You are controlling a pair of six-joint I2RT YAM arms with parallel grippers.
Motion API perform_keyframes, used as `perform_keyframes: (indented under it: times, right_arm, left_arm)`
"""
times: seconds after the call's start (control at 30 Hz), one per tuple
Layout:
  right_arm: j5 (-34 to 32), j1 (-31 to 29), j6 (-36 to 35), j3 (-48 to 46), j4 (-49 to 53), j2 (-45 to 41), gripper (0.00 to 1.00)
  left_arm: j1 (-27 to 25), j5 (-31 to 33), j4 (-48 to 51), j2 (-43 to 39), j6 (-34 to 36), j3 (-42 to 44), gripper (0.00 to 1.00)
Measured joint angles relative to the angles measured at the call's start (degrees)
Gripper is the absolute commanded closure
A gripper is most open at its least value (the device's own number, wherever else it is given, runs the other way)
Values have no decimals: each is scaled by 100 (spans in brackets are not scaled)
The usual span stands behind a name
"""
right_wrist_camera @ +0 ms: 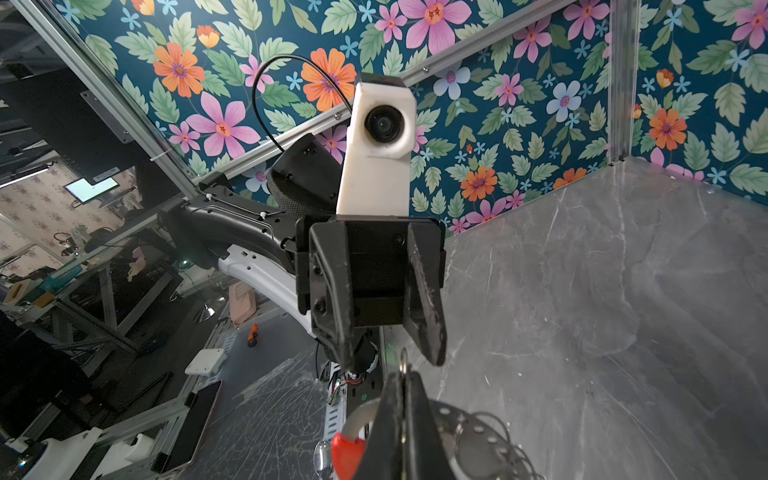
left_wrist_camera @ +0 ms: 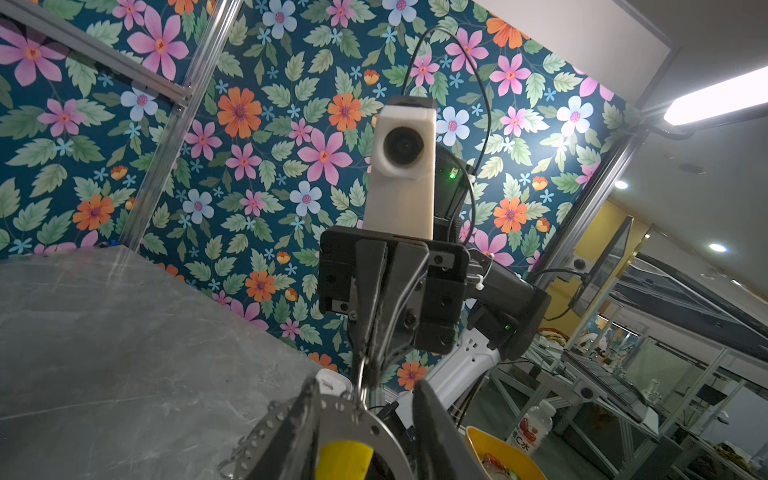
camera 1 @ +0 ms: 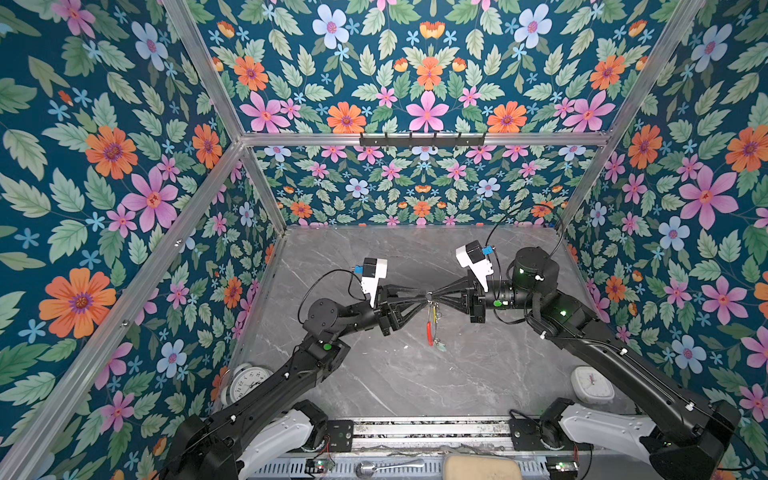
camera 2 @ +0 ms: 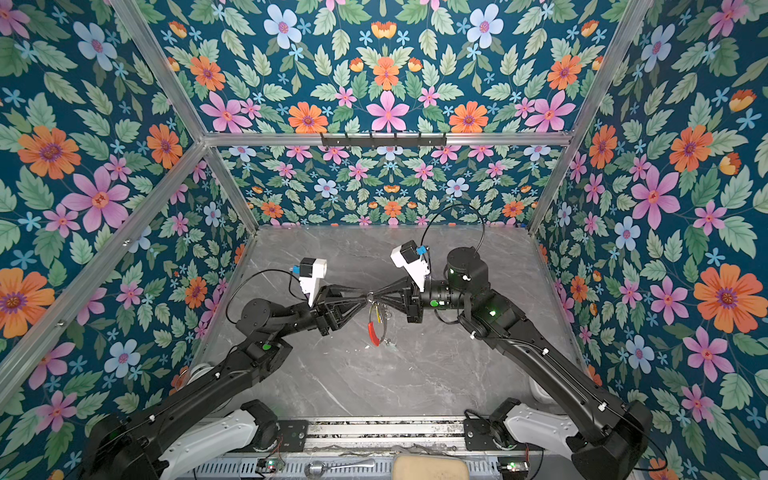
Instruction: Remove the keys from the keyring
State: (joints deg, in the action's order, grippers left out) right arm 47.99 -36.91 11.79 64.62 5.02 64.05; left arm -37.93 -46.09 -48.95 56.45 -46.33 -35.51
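Currently approx. nil progress: both keys hang on the keyring (camera 1: 430, 332), none lies on the surface (camera 1: 415, 386). Ring pos.: mid-air between my two tools, held at its top edge, red sleeve hanging down. R tool (camera 1: 433, 296): jaws together, clamped on the keyring. L tool (camera 1: 423, 297): jaws apart, either side of the ring's top, gripping nothing. Yellow-tag key (camera 1: 436, 314) and mint-tag key (camera 1: 440, 346): both attached. Remaining: detach key no. 1, then no. 2.
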Motion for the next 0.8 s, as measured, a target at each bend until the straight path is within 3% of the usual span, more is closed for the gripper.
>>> perform_keyframes:
  times: [0.3,0.43,0.53,0.57,0.63,0.67,0.8]
  right_arm:
    - [-20,7,-177,83,402,17,100]
    - [-31,7,-170,90,393,42,100]
    - [-44,9,-133,74,297,79,100]
    - [-48,11,-90,35,214,70,94]
    - [-160,-7,28,-109,-11,-2,67]
    - [-273,-11,92,-214,-140,-74,60]
    - [-966,7,304,-769,-898,-538,47]
  left_arm:
    - [0,-317,546,127,44,-205,86]
    - [0,-389,597,166,52,-216,100]
    - [2,-350,581,157,133,-216,100]
    - [2,-319,562,140,131,-199,100]
    - [0,-210,476,76,138,-116,100]
    - [-11,-111,446,22,146,-55,100]
    - [-37,529,352,-264,374,186,100]
